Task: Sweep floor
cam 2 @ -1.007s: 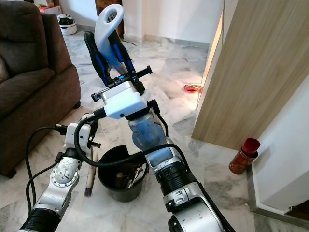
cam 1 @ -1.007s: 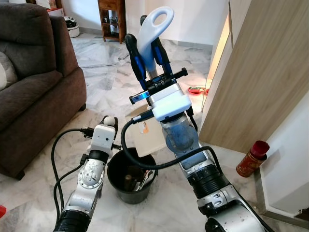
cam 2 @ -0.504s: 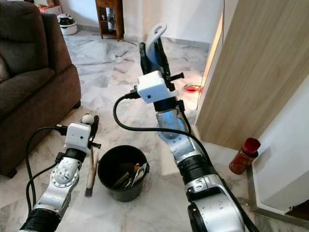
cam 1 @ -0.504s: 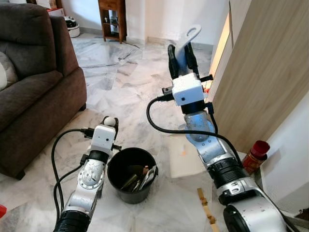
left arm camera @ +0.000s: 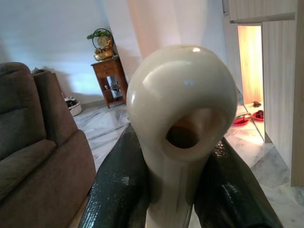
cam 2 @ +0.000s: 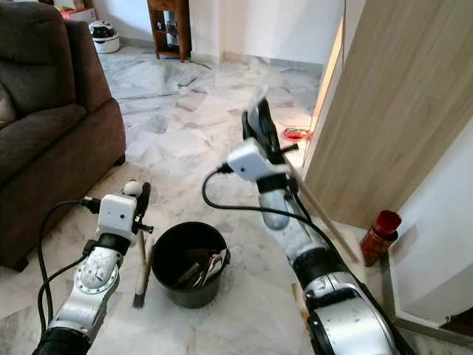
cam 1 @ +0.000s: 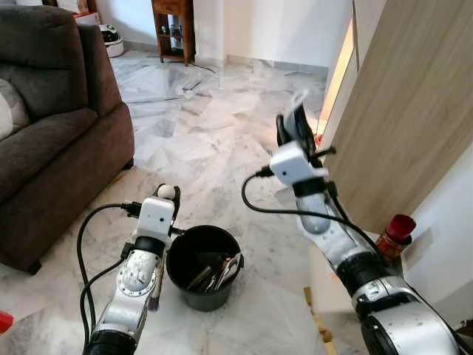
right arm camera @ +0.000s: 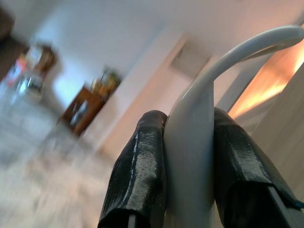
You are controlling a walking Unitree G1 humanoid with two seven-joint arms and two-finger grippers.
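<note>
Brush (cam 2: 142,259) first: one of them, standing nearly upright just left of the black bucket (cam 2: 185,294), dark bristles down at the marble floor (cam 1: 214,133), pale handle running straight up. Its long axis is close to vertical, and the rounded cream knob with a hole through it tops the handle. The left gripper (cam 1: 164,194) has that knob, and in the left wrist view the two black fingers (left arm camera: 116,190) are pressed against either side of the handle's neck. The left arm is bent at the elbow, forearm rising from the lower left, wrist pointing forward and up.

One dustpan handle (right arm camera: 199,123) as well: a white loop, pinched between the right gripper's fingers (right arm camera: 140,171). The right gripper (cam 2: 260,126) is low over the floor and blurred, arm stretched forward on the robot's right. A pale wooden shaft (cam 2: 325,222) slants down from there toward the floor by the wooden cabinet panel (cam 2: 399,111); the pan end is too blurred to make out.

One bucket, sitting between the two arms, with a jumble of items inside. One brown sofa (cam 1: 52,133) on the left, one red canister (cam 2: 377,237) on the floor by the panel's foot, one small wooden side table (cam 1: 171,29) far back against the wall.
</note>
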